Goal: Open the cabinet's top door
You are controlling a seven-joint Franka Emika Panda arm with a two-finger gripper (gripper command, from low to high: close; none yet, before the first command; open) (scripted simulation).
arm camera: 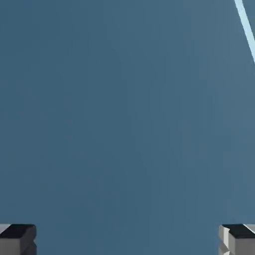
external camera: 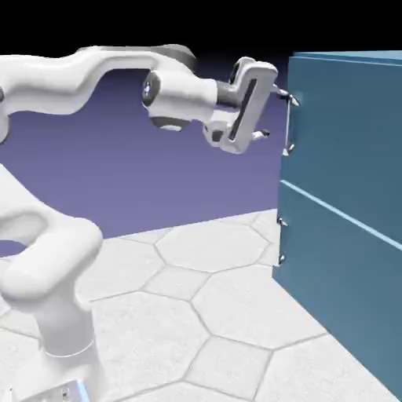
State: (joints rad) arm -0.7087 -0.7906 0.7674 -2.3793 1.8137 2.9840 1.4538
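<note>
Blue-teal is the top door (external camera: 345, 133), at the upper right of the exterior view, and it looks shut. The gripper (external camera: 275, 114) is spread open, holding nothing, with its fingertips near the upright handle (external camera: 288, 126). I judge that the step is the approach; next, the fingers should come around this bar and close, before pulling. The bar is thin, silvery and smooth-looking. The door is flat and plain, with a pale straight seam (external camera: 338, 212) under it. The floor (external camera: 235, 306) has whitish, many-sided tiles.
</note>
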